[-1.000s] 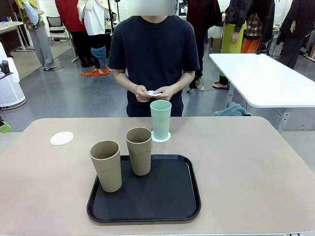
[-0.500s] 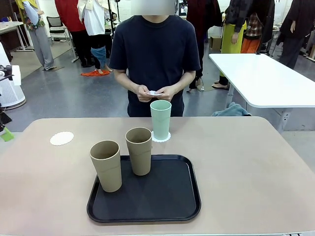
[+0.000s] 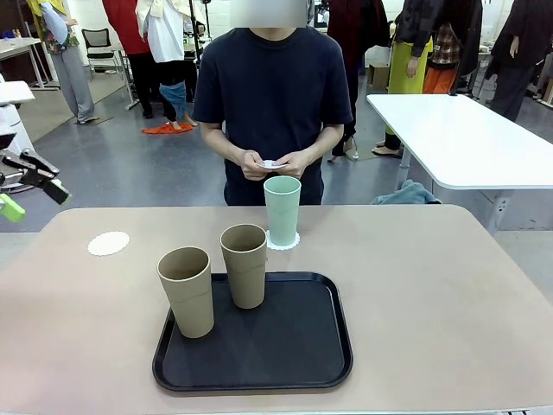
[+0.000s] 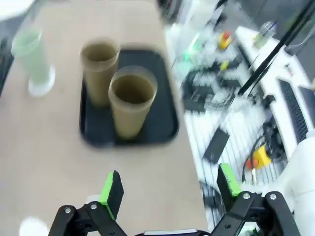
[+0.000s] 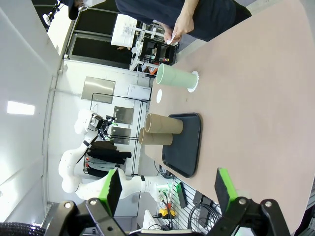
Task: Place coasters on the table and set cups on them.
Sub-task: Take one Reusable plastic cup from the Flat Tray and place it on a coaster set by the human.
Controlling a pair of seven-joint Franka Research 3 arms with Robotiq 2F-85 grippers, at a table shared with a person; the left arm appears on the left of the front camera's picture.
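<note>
Nearest, in the lower middle of the front view, nothing has shifted. The two tan cups (image 3: 187, 290) (image 3: 244, 264) stand upright in the black tray (image 3: 285, 341), the left one at its edge. Just beyond it the green cup (image 3: 282, 210) sits on its coaster (image 3: 295, 243). A bare coaster (image 3: 108, 243) lies on the tabletop (image 3: 432, 285) at centre left, well apart from the tray. What has changed is at the left edge: the left end effector (image 3: 30, 197), a moment ago only a green pad low at the frame's border, is now higher and further into the picture. Its fingers are spread and slant down to the right. By my reading, the left arm is starting in toward a tan cup, with the bare coaster as the likely place for it. One cup of three looks served. Farther back, at upper centre, the person's hands (image 3: 251, 162) are held together at the waist as before, pinching another coaster (image 3: 270, 163), not yet laid down. In the blurred left wrist view the left end effector (image 4: 170, 183) is released and empty, above the tabletop's edge, with the tray ahead of it. In the right wrist view the right end effector (image 5: 168, 183) is likewise spread wide with nothing between its pads, off beyond the tabletop, with the cups far ahead.
</note>
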